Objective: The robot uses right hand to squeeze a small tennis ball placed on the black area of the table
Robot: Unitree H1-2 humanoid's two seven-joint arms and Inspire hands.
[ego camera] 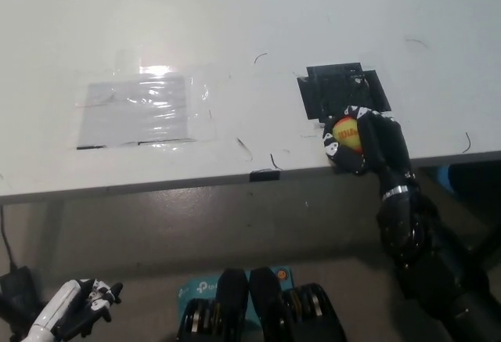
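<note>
Tennis ball (pixel 345 131), small and yellow with a band of red lettering too blurred to read, sits in the grip of the robot's black right hand (pixel 366 143) near the front edge of the white tabletop (pixel 235 21). The fingers (pixel 338 151) curl around the far side of the ball and the thumb around its left and near side, pressed against it, so that only its upper left face shows between them. Hand and ball lie just in front of the black area (pixel 340 89), a dark square patch stuck to the tabletop, and the hand appears to overlap its near edge. The right forearm runs down and to the right, off the tabletop's edge.

A sheet of clear, glossy film (pixel 137 109) is taped flat on the tabletop well to the left of the ball, catching a bright glare at its upper edge. A few thin dark scuff marks dot the surface between the film and the black area, and a small black tab (pixel 265 174) sits on the tabletop's front edge.

The white left hand (pixel 78 311) rests low at the lower left, below the tabletop, holding nothing, its dark-tipped fingers loosely apart. On the floor below lies a teal box (pixel 197 287) printed with the "tp-link" logo.
</note>
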